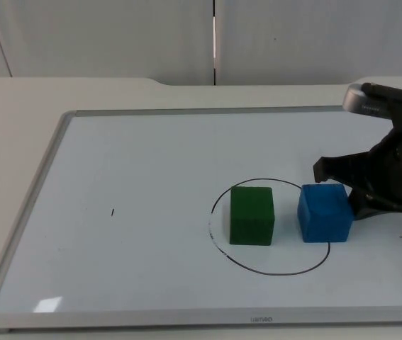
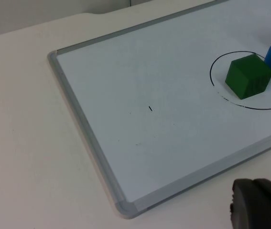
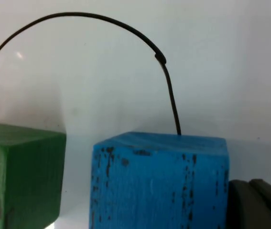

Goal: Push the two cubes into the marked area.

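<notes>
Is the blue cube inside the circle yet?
Partly. The blue cube straddles the drawn circle at its right edge; the green cube sits fully inside.

Open gap between green cube [image 1: 251, 215] and blue cube [image 1: 324, 212]

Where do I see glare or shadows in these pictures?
Top view: a bright glare patch on the whiteboard near its front corner; soft shadows beside the green cube and blue cube. Right wrist view: a small glint on the board above the green cube; the right gripper is beside the blue cube.
</notes>
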`<move>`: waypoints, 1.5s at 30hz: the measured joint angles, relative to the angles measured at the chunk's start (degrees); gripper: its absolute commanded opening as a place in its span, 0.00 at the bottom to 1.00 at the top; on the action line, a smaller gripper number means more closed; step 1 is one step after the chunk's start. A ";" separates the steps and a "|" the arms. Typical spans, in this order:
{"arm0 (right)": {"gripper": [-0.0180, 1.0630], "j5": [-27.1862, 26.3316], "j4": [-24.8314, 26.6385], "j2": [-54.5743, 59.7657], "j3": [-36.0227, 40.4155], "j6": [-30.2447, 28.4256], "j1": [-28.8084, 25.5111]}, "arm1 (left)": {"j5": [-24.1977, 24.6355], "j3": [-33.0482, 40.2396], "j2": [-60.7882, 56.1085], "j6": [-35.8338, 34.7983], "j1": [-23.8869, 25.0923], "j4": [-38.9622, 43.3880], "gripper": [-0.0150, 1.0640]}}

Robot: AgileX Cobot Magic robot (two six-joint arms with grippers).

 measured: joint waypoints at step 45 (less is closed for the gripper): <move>0.02 0.93 -6.77 -15.09 0.00 -7.76 4.69 | 0.00 0.00 0.00 0.00 0.00 0.00 0.01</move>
